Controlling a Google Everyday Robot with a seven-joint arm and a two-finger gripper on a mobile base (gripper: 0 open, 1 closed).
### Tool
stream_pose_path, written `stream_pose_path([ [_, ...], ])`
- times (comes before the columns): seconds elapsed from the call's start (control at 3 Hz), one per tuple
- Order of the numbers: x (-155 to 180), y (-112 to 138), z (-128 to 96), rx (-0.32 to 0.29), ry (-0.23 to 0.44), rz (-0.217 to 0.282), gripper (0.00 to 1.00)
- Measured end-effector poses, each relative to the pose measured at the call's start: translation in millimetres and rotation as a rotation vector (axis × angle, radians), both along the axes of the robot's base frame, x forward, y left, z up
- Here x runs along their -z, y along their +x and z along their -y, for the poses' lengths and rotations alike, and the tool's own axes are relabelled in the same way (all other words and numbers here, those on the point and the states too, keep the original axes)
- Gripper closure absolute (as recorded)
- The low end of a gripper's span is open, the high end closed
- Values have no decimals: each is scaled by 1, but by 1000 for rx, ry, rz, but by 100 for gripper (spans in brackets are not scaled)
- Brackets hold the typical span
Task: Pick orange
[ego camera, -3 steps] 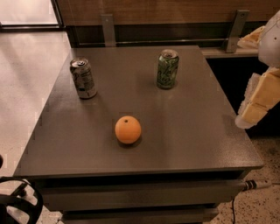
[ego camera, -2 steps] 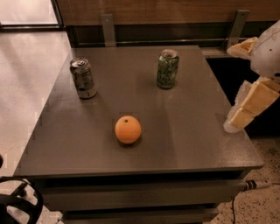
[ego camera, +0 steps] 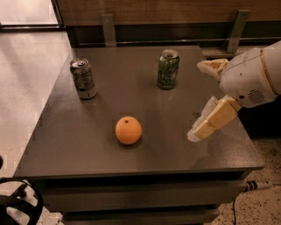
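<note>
1. Dark grey, square-topped table (ego camera: 66, 140) fills most of the view, standing on a pale speckled floor (ego camera: 26, 66) with a brown wood-panelled wall (ego camera: 153, 11) behind it.
2. A round, bright orange fruit (ego camera: 128, 130), the orange, sits on the tabletop near the front edge, slightly left of centre, with its small dark stem dimple facing up. Nothing touches it.
3. A silver drink can (ego camera: 83, 78) stands upright towards the back left of the table.
4. A green drink can (ego camera: 167, 69) stands upright towards the back, right of centre.
5. The robot's cream-coloured two-finger gripper (ego camera: 196, 101) hangs over the right side of the table, well apart from the orange and to its right.
6. Its fingers (ego camera: 215, 119) are spread wide apart, one towards the back and one towards the front, holding nothing.
7. The green can stands just left of the rear finger.
</note>
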State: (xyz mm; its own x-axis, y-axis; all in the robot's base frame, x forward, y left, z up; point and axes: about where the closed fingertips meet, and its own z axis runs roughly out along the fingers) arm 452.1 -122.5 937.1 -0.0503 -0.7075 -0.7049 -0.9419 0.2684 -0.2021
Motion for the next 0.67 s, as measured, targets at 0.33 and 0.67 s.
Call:
stream_pose_path([
  [0.33,17,3,-26,-12,93,-6,0],
  [0.67,33,5,-47,-35,166,-22,0],
])
